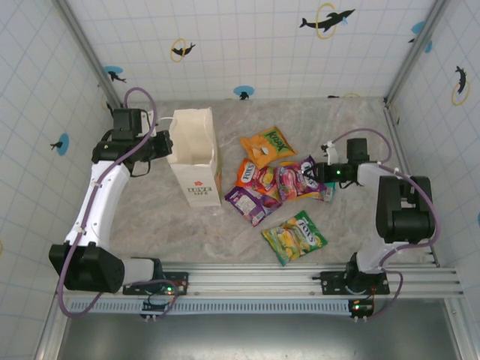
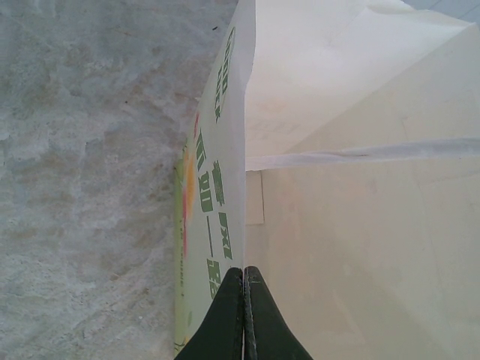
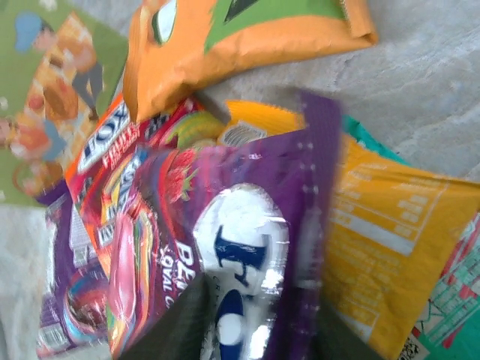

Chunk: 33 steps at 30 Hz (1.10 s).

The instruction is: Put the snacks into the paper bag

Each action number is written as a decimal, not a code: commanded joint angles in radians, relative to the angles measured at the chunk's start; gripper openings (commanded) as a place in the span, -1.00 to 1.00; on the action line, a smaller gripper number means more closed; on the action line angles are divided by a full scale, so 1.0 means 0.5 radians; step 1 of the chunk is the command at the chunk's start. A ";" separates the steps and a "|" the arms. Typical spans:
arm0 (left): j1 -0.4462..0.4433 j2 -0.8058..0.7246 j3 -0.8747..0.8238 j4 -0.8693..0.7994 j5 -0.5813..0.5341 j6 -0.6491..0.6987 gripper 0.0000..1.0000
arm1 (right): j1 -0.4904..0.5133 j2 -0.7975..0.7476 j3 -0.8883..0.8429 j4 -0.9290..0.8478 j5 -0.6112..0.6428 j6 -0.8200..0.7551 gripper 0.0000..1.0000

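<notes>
Top external view: cream-white upright paper bag [image 1: 196, 157] stands left of centre on grey marbled tabletop [image 1: 150, 217]. Left gripper [image 1: 166, 142] at bag's left rim. Right gripper [image 1: 313, 174] at magenta-purple glossy packet [image 1: 295, 180] in pile; orange packet [image 1: 268, 145] behind, red-orange packet [image 1: 251, 174] and purple packet [image 1: 250, 202] left, green-yellow packet [image 1: 295, 236] apart in front.

Left wrist view: left gripper [image 2: 244, 300] pinched closed on bag wall [image 2: 225, 187].

Right wrist view: right gripper [image 3: 251, 315] fingers [image 3: 176, 322] straddle magenta-purple packet [image 3: 240, 225], closing on it; teal packet [image 3: 450, 315] at lower right.

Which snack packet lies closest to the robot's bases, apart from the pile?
The green-yellow packet. It lies alone toward the near table edge, while the others cluster beside the paper bag.
</notes>
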 commanded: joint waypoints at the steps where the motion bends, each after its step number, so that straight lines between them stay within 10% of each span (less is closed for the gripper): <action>1: -0.011 -0.019 -0.004 -0.069 -0.030 0.042 -1.00 | -0.013 -0.099 0.009 0.081 0.101 0.031 -0.75; 19: -0.014 -0.026 -0.006 -0.022 0.027 -0.078 -1.00 | 0.073 -0.702 -0.092 0.309 0.258 0.379 -1.00; 33: -0.012 -0.097 -0.036 0.072 0.031 -0.236 -1.00 | 0.834 -0.689 0.879 -0.118 1.221 0.785 -1.00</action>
